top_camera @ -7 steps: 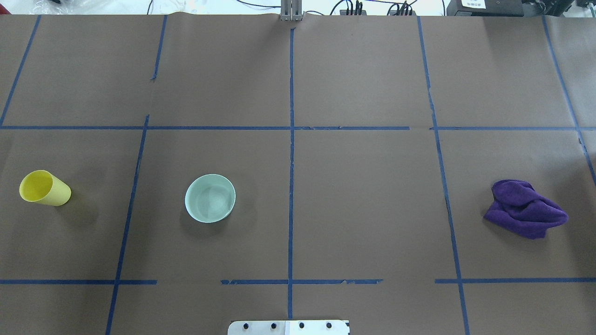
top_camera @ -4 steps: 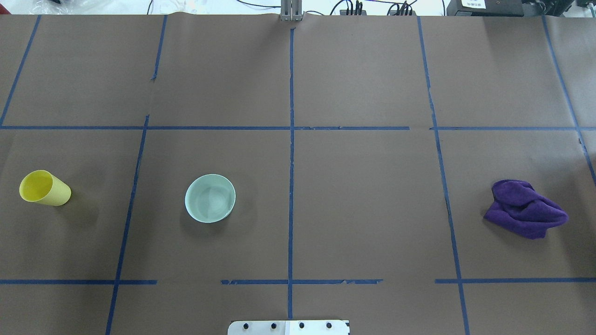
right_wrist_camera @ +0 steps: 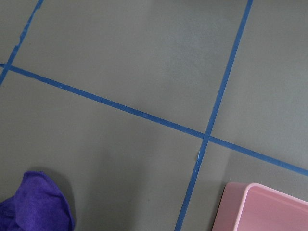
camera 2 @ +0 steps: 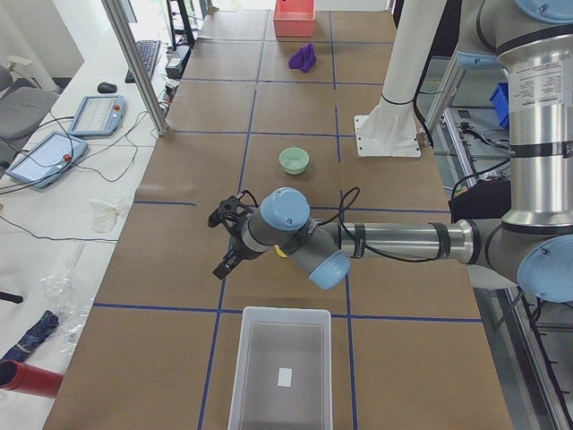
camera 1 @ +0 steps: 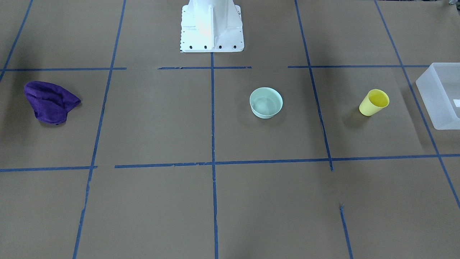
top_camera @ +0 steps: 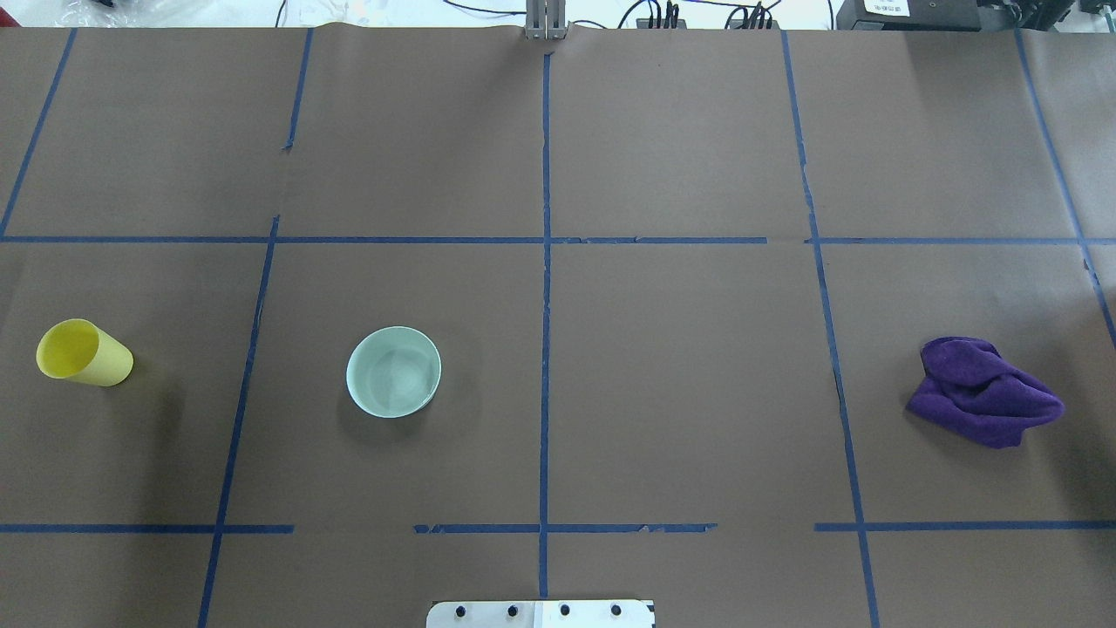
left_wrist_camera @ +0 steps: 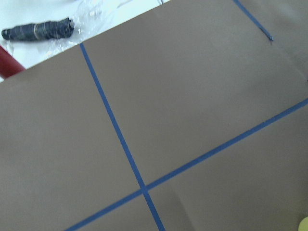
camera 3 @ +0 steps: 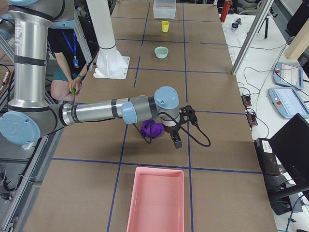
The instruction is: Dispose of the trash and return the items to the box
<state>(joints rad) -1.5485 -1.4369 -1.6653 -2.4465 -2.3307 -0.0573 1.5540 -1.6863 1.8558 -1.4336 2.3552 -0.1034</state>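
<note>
The yellow cup (top_camera: 83, 352) stands on the table's left part, but on the right in the front view (camera 1: 373, 102). The mint-green bowl (top_camera: 393, 371) stands upright to its right (camera 1: 266, 102). The translucent box (camera 1: 442, 95) stands past the cup at the table's left end (camera 2: 279, 367). My left gripper (camera 2: 221, 242) hovers above the table near the cup, which the arm hides in the left side view. My right gripper (camera 3: 183, 126) hovers by the purple cloth (camera 3: 152, 129). Both grippers show only in the side views, so I cannot tell whether they are open or shut.
The purple cloth (top_camera: 981, 403) lies crumpled on the table's right part. A pink bin (camera 3: 155, 200) stands at the table's right end, its corner in the right wrist view (right_wrist_camera: 260, 207). The robot's white base (camera 1: 211, 25) is at mid table edge. A person sits behind the robot (camera 3: 67, 63).
</note>
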